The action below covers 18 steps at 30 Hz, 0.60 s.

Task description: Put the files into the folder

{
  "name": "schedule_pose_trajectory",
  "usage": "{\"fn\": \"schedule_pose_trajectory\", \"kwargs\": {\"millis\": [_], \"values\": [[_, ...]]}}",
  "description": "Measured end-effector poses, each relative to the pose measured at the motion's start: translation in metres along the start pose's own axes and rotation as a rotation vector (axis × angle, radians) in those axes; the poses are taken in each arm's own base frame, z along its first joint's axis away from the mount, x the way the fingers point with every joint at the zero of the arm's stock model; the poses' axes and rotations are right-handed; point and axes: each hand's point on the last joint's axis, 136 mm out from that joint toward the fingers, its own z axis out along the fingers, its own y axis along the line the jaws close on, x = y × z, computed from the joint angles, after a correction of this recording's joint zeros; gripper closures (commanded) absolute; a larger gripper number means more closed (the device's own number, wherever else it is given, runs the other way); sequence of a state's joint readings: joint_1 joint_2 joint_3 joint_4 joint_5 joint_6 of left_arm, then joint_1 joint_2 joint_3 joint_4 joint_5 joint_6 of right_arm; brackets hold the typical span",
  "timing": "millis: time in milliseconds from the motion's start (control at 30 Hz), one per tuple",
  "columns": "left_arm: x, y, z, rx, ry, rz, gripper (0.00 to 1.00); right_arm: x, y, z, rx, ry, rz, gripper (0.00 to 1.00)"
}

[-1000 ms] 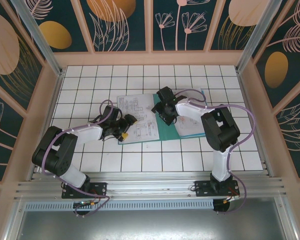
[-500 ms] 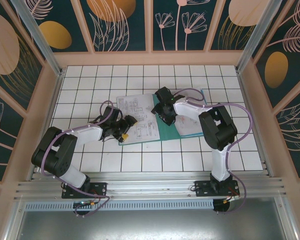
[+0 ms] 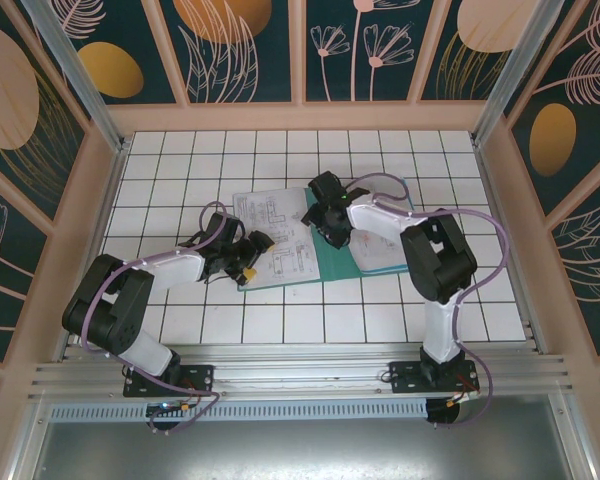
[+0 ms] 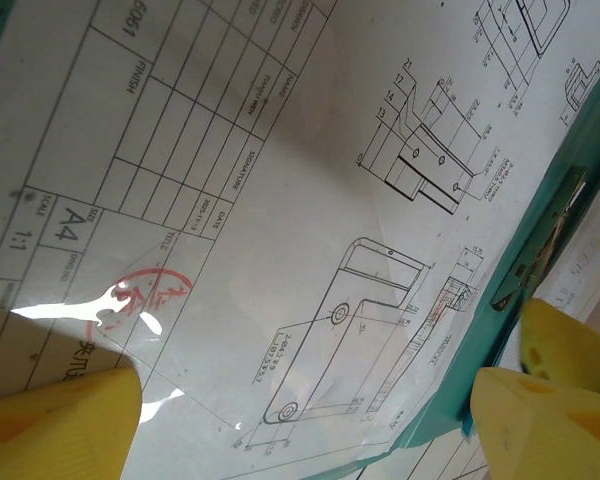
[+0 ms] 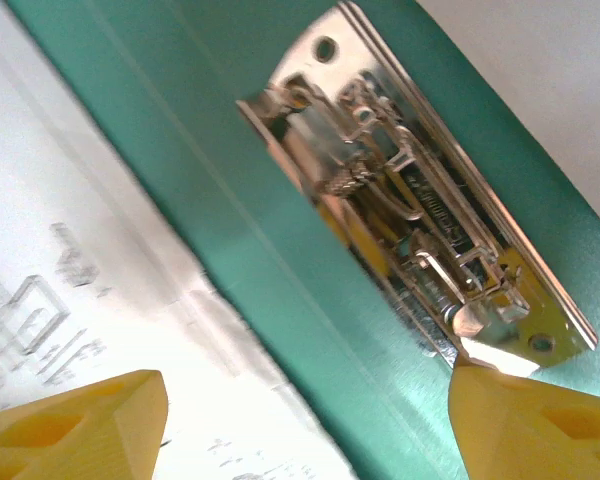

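Left gripper (image 3: 248, 255), jaws spread, hangs over the files (image 4: 280, 200). Their title block reads "A4", "1:1", "SIGNATURE" and "FINISH", beside a red stamp (image 4: 145, 300). The files lie on the left half of the open folder (image 3: 330, 262), mid-table (image 3: 180, 160). Right gripper (image 5: 305, 420), also spread, is above the folder's metal clip (image 5: 410, 200).

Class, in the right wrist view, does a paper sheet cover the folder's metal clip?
No, the metal clip lies bare on the teal folder, with the printed sheet off to one side.
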<state>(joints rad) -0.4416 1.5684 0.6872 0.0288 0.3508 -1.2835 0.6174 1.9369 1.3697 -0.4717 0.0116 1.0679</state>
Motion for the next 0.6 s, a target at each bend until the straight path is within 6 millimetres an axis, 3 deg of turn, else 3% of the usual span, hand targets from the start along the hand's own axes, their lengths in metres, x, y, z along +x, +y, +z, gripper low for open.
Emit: {"fn": "schedule_pose_trajectory", "kwargs": {"millis": [200, 333, 433, 600], "values": [[0.000, 0.002, -0.001, -0.008, 0.000, -0.003, 0.13, -0.037, 0.043, -0.071, -0.131, -0.184, -0.072, 0.19], [0.000, 0.002, -0.001, -0.009, 0.000, -0.003, 0.13, -0.042, 0.034, -0.103, -0.185, -0.229, -0.075, 0.20], [0.000, 0.002, -0.001, -0.009, 0.000, -0.003, 0.13, -0.029, 0.004, -0.095, -0.192, -0.174, -0.062, 0.20], [0.000, 0.002, -0.001, -0.012, 0.000, 0.000, 0.13, 0.020, -0.033, -0.053, -0.219, 0.037, -0.009, 0.20]]}}
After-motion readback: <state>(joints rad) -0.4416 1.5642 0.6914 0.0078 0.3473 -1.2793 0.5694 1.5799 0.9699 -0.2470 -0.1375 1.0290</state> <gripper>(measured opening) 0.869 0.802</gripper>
